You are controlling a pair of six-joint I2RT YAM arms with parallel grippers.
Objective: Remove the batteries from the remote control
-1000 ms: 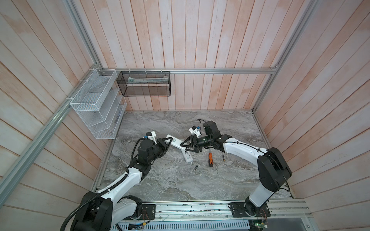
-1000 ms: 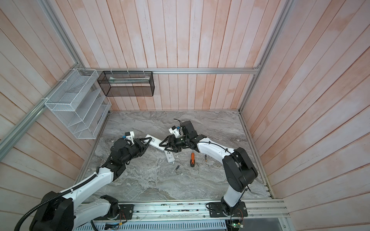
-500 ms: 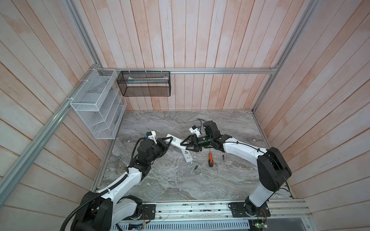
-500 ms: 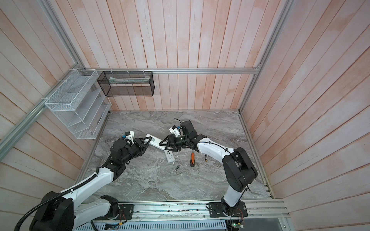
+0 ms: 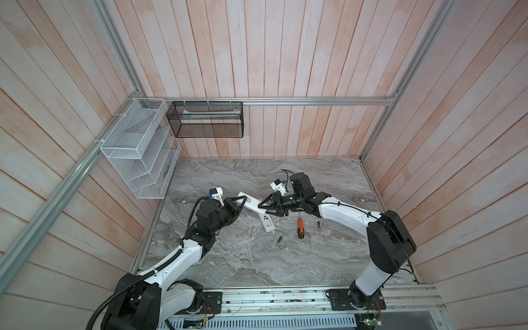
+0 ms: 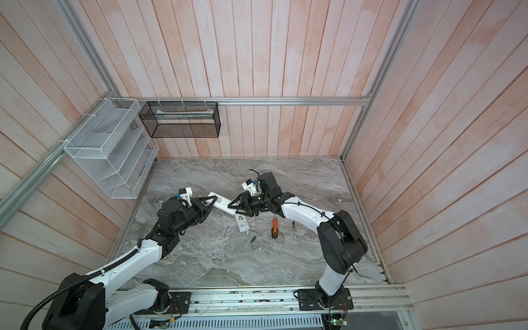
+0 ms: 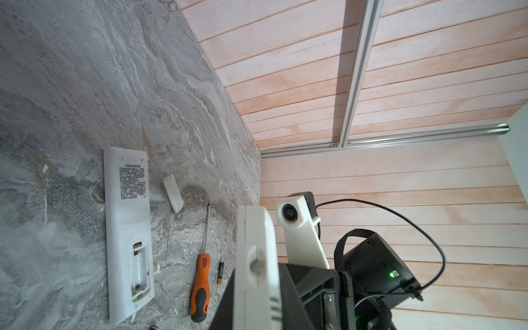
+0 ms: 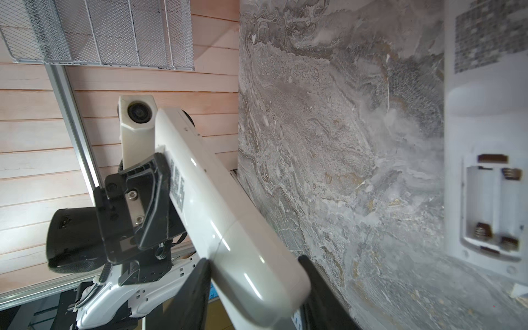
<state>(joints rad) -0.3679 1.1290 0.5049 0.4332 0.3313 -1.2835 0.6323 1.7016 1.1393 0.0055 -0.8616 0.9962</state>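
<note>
A: Surface, room?
B: Grey marbled bench (image 5: 228,257); pale wood-slat walls (image 5: 271,57) with aluminium rails (image 5: 285,100); white wire rack (image 5: 137,154) and black mesh basket (image 5: 205,120) hung at far left corner.
A: Hands?
B: Nearly closed left hand (image 5: 241,203) clamped on one end of lifted remote (image 5: 253,203), clear of bench. Jaws of right hand (image 5: 263,209) astride other end; pressing or not, cannot tell.
A: Batteries?
B: Loose on bench: first battery (image 5: 280,239), second battery (image 5: 318,225), orange screwdriver (image 5: 300,228) between. Beside them, flat remote (image 5: 268,224), compartment open, springs showing.
</note>
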